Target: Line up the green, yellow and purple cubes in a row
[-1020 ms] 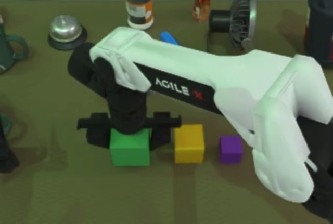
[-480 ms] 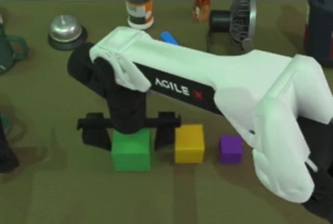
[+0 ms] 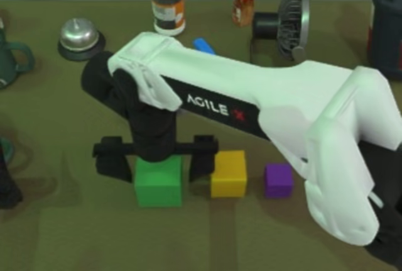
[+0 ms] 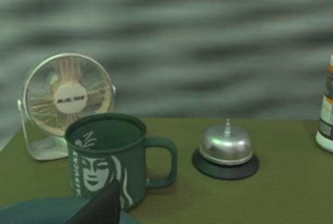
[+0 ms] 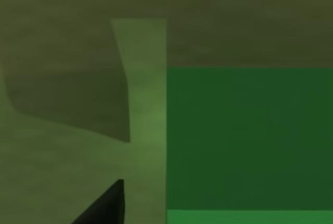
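Top view: right gripper (image 3: pixel 157 156) points down over the green cube (image 3: pixel 158 181), jaws spread wide, one on each side, both clear of the cube faces; nothing gripped. Green cube sits between the jaws, matte, bright, sharp-edged, largest of the three. Yellow cube (image 3: pixel 228 173) lies just outside the jaw on that side, near it, mid-sized, matte. Purple cube (image 3: pixel 278 180) is beyond the yellow one, farther from the jaws, smallest. All three rest flat on the olive bench (image 3: pixel 75 227) in one row, small gaps between them. Right wrist view: green cube face (image 5: pixel 250 141) fills half the frame, flat and untextured. Left arm (image 3: pixel 6 180) is parked at the bench's left edge; can't tell its jaws.
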Tool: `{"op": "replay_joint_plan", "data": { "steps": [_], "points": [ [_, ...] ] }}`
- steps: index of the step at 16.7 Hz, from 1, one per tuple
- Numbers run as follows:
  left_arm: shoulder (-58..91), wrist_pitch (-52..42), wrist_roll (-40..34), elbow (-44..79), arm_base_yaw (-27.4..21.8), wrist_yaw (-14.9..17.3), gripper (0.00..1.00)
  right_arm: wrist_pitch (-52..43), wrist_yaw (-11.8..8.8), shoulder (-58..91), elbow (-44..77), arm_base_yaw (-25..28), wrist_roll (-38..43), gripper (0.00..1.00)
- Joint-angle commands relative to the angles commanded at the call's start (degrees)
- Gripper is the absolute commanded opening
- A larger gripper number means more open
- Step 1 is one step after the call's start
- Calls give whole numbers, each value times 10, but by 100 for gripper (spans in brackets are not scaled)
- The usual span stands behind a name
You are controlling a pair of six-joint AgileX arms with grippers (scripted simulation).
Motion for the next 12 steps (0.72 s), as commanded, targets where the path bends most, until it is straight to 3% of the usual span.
{"op": "replay_joint_plan", "data": {
  "steps": [12],
  "points": [
    [0,0,0,0,0,0,100,-189,0,33,223,5,0,100]
  ]
}}
